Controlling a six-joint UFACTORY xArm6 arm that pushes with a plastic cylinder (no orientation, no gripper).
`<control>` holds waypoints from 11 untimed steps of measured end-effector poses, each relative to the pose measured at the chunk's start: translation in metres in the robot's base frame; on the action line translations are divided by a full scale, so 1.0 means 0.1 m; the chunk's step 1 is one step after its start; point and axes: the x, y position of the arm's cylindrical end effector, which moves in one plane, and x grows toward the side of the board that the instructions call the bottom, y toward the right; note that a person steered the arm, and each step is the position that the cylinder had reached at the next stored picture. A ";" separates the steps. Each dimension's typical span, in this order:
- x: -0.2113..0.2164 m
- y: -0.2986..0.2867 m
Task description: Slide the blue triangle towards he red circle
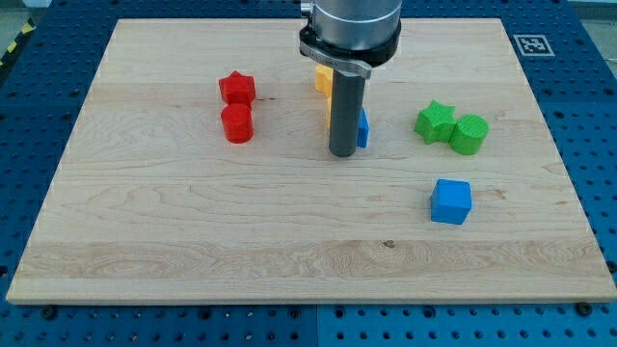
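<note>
Tip (342,153) is sitting mid-board toward the top edge, touching the blue triangle (362,128), which is peeking out on its right side, mostly hidden. Red circle (237,124) is lying well apart, toward the left edge.

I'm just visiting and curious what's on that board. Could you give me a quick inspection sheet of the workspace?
Surface: wooden board, lying on a blue perforated table.
Job's things: blue triangle, mostly hidden behind the rod; red circle at the view's left.
Clutter: red star, yellow blocks partly hidden, green star, green cylinder, blue cube.
Grippers: none; my tip is against the blue triangle's left side.
Cables: nothing seen.
Surroundings: a marker tag.
</note>
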 end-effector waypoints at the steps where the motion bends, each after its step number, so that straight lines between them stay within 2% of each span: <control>1: 0.09 0.32; 2: 0.09 0.68; 3: -0.13 0.82; 4: -0.27 0.63; 6: -0.28 -0.12; 10: -0.18 -0.64; 11: -0.04 -0.70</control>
